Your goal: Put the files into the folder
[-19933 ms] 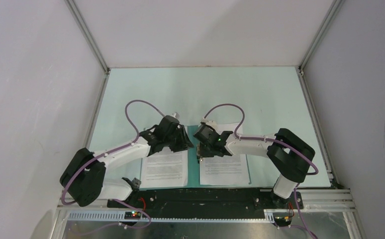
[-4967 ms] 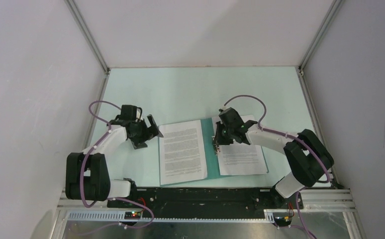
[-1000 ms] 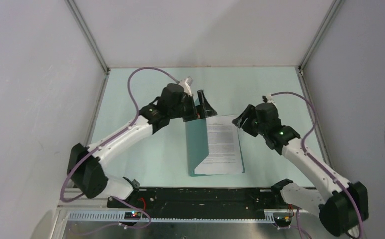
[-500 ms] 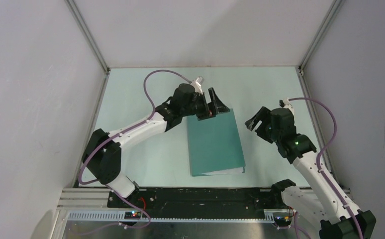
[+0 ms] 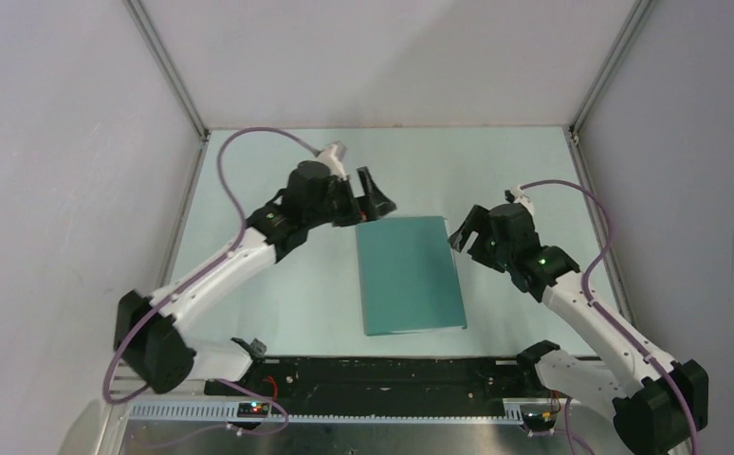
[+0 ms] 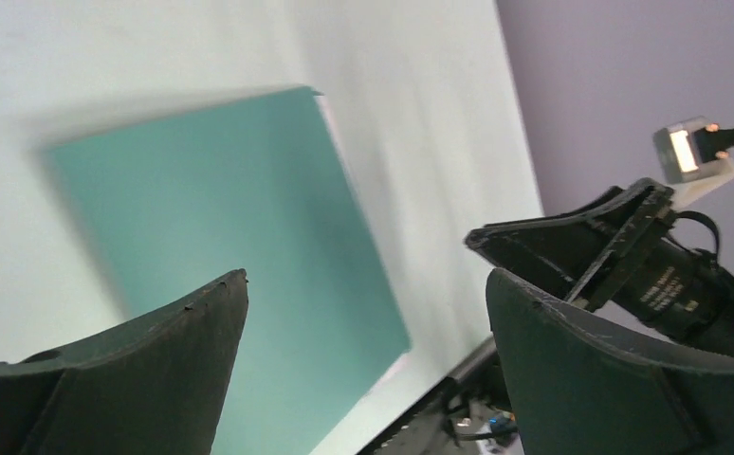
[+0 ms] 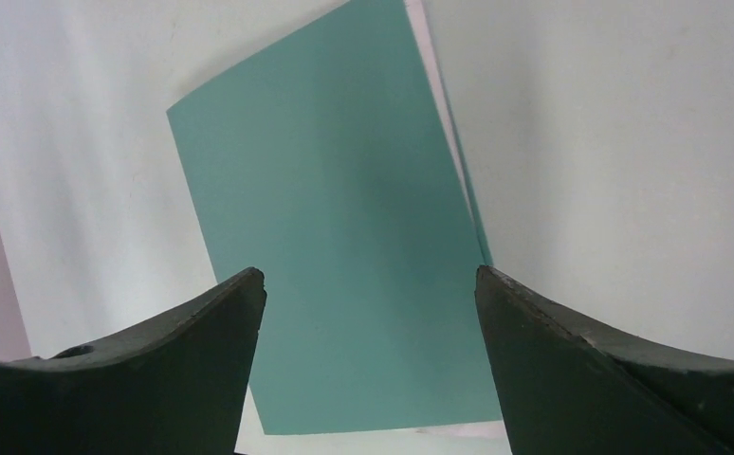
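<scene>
Now the folder is seen shut flat on the table. A second ago its cover was stood half up with a printed sheet exposed. The left claw, which was at the cover's far corner then, has been drawn back off the folder. The folder's far left corner now lies just beside its tips. Its jaws are spread fully and nothing is held. The right claw has been brought in nearer, with the folder's right edge just beside it. Its jaws are parted wide with nothing between them, and the folder lies below and ahead of it in the right wrist view. The files are hidden under the cover, with only a thin white sliver shown past the folder's long edge. Judged from this, the files are inside and the task is taken as essentially done. Only retraction of both arms is thought to remain. The slight paper overhang is noted as the one loose end.
</scene>
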